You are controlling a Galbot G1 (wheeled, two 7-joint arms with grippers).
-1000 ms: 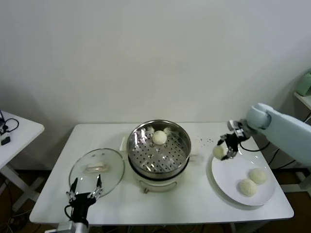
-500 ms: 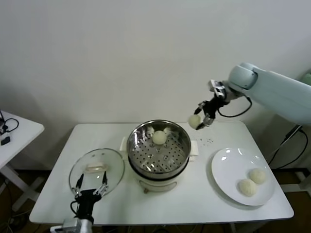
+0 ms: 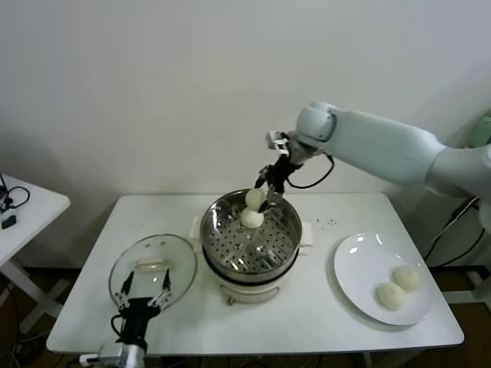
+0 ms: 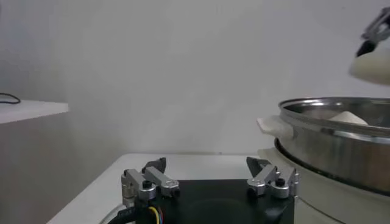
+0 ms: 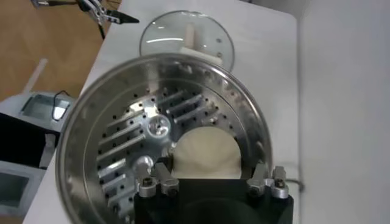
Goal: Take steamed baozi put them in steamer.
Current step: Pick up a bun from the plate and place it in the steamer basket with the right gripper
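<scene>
We see the right claw (image 3: 263, 201) clamped on a round cream-white steamed bun (image 3: 254, 198) above the far rim of the shiny round steel steamer (image 3: 217, 226), where another bun (image 3: 252, 218) lies. The left claw (image 3: 141, 300) hangs spread wide over the white worktop (image 3: 322, 307).

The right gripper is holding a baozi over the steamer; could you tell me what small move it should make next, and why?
Probably lower slightly and open. The right gripper holds a baozi above the steamer, just over the bun already inside, so nudging toward bare basket floor first seems wise.
</scene>
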